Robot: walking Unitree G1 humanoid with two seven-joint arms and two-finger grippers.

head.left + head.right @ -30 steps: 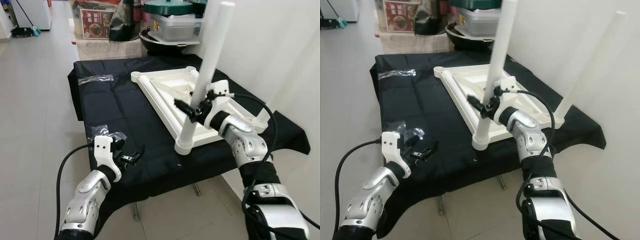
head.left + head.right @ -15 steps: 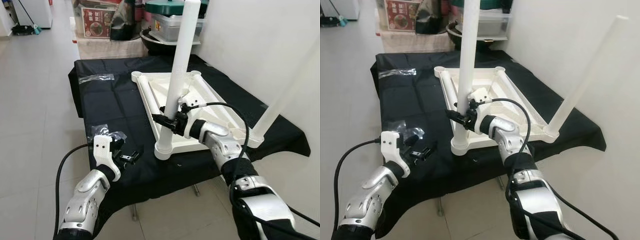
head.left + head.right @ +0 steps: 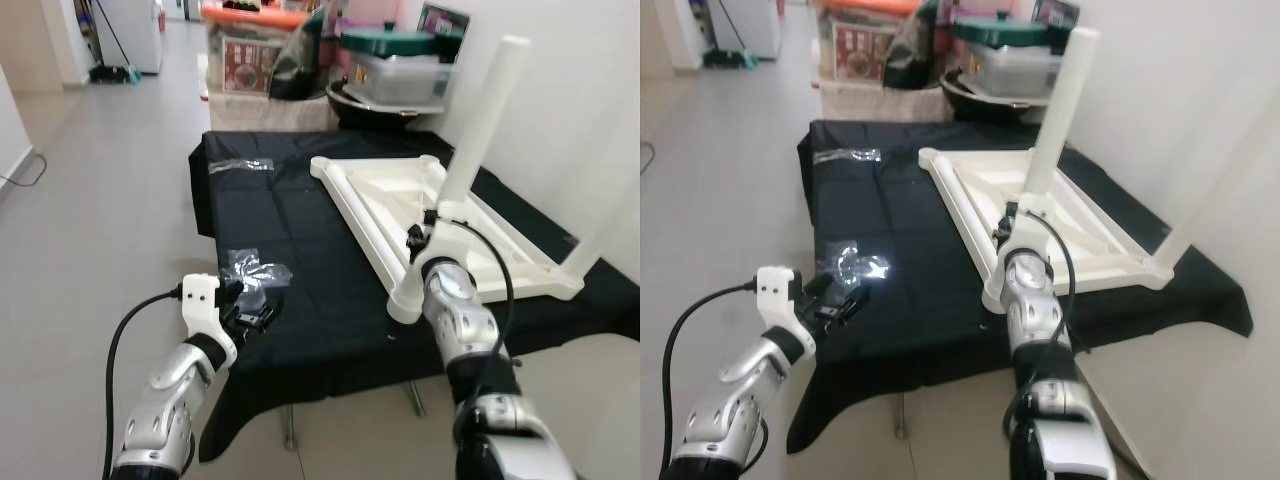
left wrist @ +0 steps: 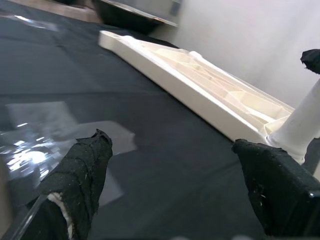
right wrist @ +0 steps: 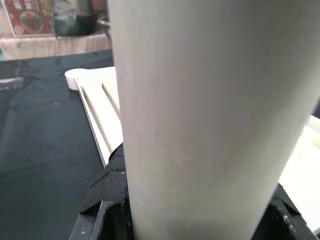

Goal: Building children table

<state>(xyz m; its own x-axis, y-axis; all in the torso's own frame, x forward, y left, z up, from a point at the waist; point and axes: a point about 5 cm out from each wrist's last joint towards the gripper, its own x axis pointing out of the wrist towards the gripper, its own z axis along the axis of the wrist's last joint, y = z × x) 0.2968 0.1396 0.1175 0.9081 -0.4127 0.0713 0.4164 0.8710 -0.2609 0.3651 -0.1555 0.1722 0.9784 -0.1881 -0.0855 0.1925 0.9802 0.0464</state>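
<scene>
An upside-down white tabletop (image 3: 380,185) lies on the black-covered table (image 3: 320,330). A white leg (image 3: 480,120) stands in its near corner socket, leaning a little right. My right gripper (image 3: 418,238) is shut on the low part of this leg; in the right wrist view the leg (image 5: 200,110) sits between the black fingers (image 5: 112,192). A second white leg (image 3: 600,235) rises from the right corner. My left gripper (image 3: 258,315) hovers open over the table's near left edge, nothing between its fingers (image 4: 85,170), beside crossed strips of clear tape.
Another strip of clear tape (image 3: 240,165) lies at the table's far left. Boxes, a lidded container (image 3: 400,75) and a dark pan crowd the space behind the table. A white wall runs along the right. Open tiled floor (image 3: 90,200) lies to the left.
The whole picture has shifted, so the camera moved. The right forearm now sits straight below the leg, still gripping it, and the leg still leans right. The left gripper stays put.
</scene>
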